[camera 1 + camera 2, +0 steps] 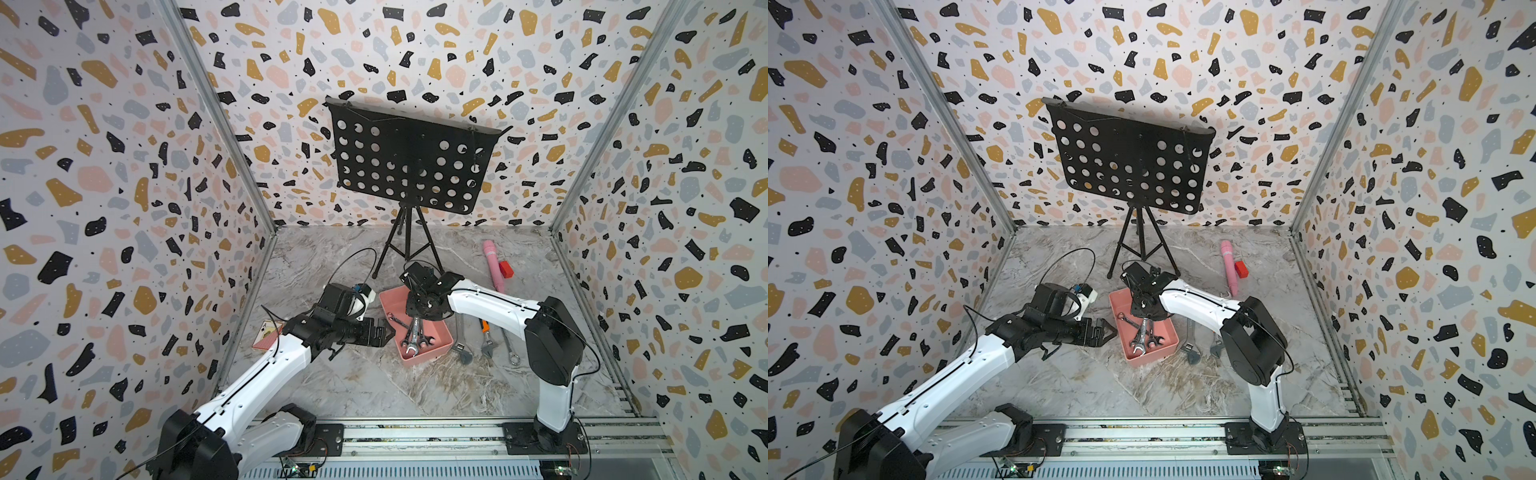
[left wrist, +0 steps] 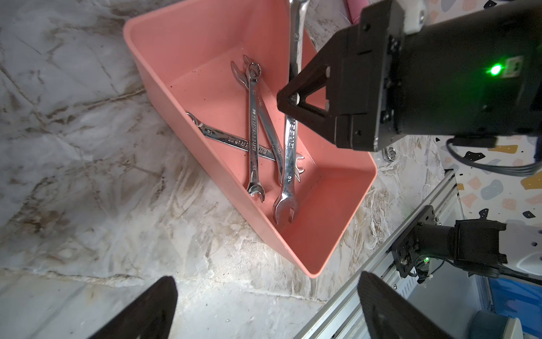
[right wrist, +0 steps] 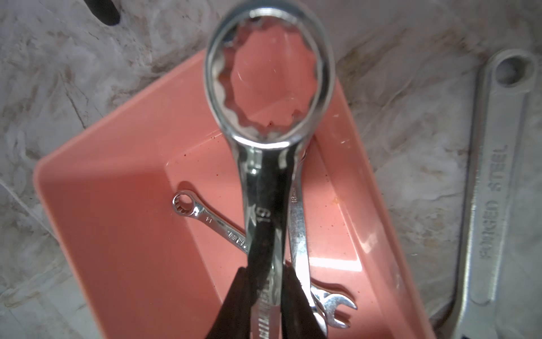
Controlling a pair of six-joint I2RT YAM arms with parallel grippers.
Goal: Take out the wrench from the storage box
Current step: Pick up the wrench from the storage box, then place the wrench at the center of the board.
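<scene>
Size 19 wrench (image 3: 264, 187), FORGED STEEL spanner (image 3: 495, 190)

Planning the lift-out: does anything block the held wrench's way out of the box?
Nothing lies on the wrench in the right gripper. Its open end sits low in the box, so the wall must be cleared; adjustable wrenches lie on the table beyond.

**Big wrench gripped, standing steep in the pink box**

The wrench (image 2: 291, 152) is a large, shiny chrome one with a ring at one end and an open fork at the other. The right gripper (image 3: 264, 296) pinches it at mid-shaft. Its ring end points up and its fork end hangs low inside the storage box (image 2: 181, 50); whether it touches the floor is unclear. The box is a shallow salmon-pink plastic tray with rounded corners, sitting flat and askew on the marbled surface (image 1: 374, 386). Three smaller wrenches (image 2: 255, 141) lie crossed on its floor.
</scene>
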